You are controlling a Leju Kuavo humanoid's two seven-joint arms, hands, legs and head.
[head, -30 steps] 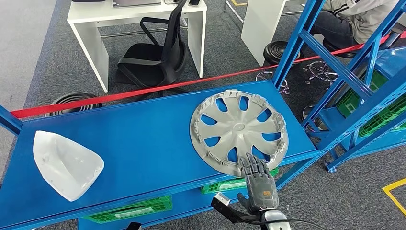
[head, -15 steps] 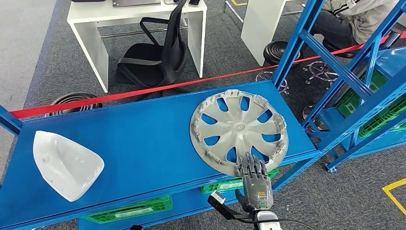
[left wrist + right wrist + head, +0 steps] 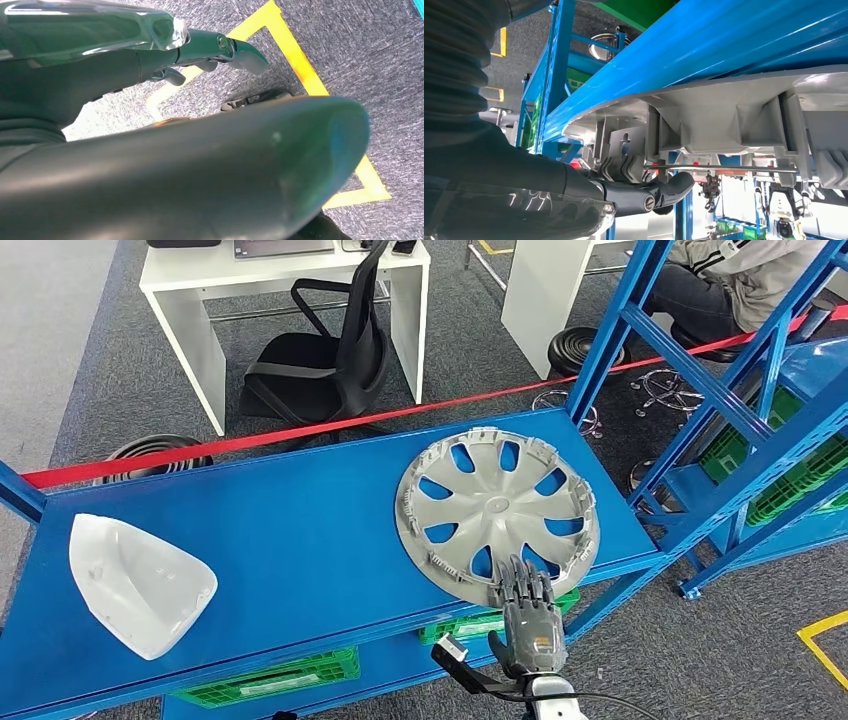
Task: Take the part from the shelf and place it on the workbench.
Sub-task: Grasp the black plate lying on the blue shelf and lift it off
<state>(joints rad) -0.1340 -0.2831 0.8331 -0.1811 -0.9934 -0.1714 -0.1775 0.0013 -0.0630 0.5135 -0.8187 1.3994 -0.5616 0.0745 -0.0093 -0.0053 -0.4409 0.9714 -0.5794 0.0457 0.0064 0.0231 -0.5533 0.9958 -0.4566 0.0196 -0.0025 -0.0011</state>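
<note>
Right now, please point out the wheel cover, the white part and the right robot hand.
wheel cover (image 3: 497, 506): head view, on its centre hub.
white part (image 3: 135, 583): head view, on its hollow middle.
right robot hand (image 3: 527, 612): head view, on its back.

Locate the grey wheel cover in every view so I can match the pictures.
Head view: wheel cover lies flat on the blue shelf, right of centre, near rim overhanging the front edge.
Left wrist view: not in it.
Right wrist view: its ribbed rim seen close from beneath.
Shared landmark: the right robot hand at that rim.
</note>
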